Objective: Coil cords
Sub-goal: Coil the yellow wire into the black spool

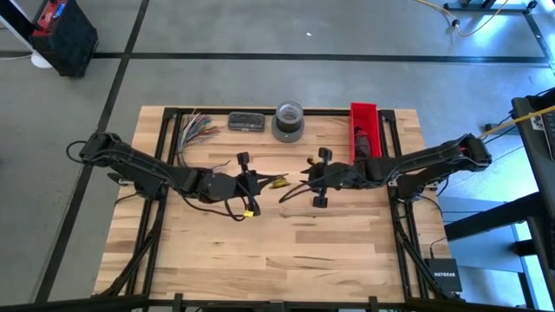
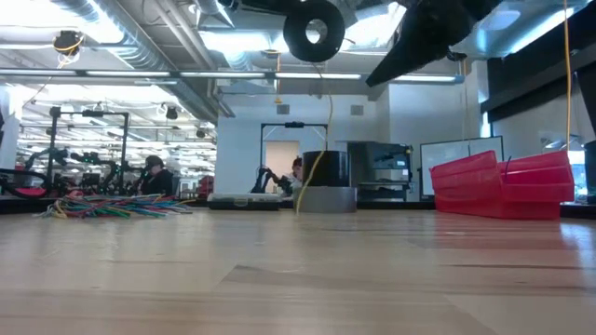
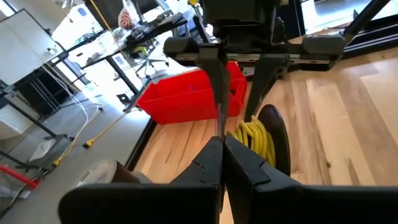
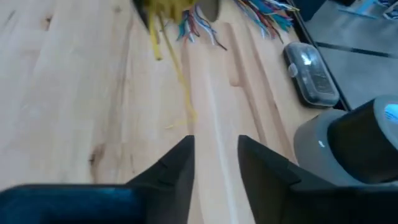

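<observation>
The cords form a round black bundle with yellow loops (image 3: 261, 138), held high above the table (image 2: 314, 30) between the two arms (image 1: 277, 182). A loose yellow strand (image 2: 319, 130) hangs down from it. My left gripper (image 3: 222, 146) comes in from the table's left (image 1: 263, 182) and is shut right at the bundle's edge. My right gripper (image 4: 214, 155) faces it from the right (image 1: 297, 179), open and a short way off the bundle, with nothing between its fingers. My left gripper is shut at the near edge of the bundle, by the yellow loops (image 3: 241, 134). Its own fingertips hide the exact place of contact. The fingers come nearly level from the table's left. The bundle is lifted clear of the table, on edge, with a strand hanging slack.
Along the far edge lie a fan of multicoloured wires (image 1: 195, 130), a small dark case (image 1: 246, 121), a grey tape roll (image 1: 289, 121) and a red bin (image 1: 364, 132). Bare wood (image 1: 286, 251) fills the near half of the table.
</observation>
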You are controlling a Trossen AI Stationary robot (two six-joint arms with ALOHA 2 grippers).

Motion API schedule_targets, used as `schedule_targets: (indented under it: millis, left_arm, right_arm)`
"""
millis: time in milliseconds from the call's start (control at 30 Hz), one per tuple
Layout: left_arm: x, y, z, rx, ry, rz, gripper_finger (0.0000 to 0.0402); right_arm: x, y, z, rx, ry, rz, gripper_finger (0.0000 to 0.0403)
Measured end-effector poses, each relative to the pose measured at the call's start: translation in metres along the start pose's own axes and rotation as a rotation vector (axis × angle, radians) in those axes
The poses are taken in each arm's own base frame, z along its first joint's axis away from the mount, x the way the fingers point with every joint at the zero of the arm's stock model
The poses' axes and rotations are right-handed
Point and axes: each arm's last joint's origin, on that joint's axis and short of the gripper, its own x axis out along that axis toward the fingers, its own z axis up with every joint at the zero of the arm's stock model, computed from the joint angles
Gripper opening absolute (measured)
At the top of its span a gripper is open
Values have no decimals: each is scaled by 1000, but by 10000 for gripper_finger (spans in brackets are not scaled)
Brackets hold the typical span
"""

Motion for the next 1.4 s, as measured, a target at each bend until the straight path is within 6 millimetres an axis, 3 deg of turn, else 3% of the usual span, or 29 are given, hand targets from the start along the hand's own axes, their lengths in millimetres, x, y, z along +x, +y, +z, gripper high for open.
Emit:
schedule_targets:
  millis: [100, 267, 467, 633, 767, 933, 1133, 1400]
  left_arm:
    - [0, 0, 0, 0, 2, 0, 0]
    - [0, 0, 0, -1, -1, 0, 0]
    - [0, 0, 0, -3, -4, 1, 0]
    - [0, 0, 0, 0, -3, 2, 0]
    - [0, 0, 0, 0, -4, 2, 0]
    - [0, 0, 0, 6, -3, 2, 0]
    - [0, 0, -1, 11, 5, 0, 0]
    - [0, -1, -2, 21, 12, -2, 0]
  right_arm:
    - [5, 0, -10, -28, -30, -8, 143]
    - [34, -3, -38, -124, -180, 35, 145]
    - [61, -17, -62, -82, -304, 103, 140]
    - [82, -14, -67, -83, -284, 193, 140]
    - [91, -13, -59, -83, -293, 193, 140]
    - [94, -13, -57, -82, -289, 176, 120]
    - [91, -15, -57, -112, -257, 135, 13]
    - [60, -24, -45, -110, -255, 90, 5]
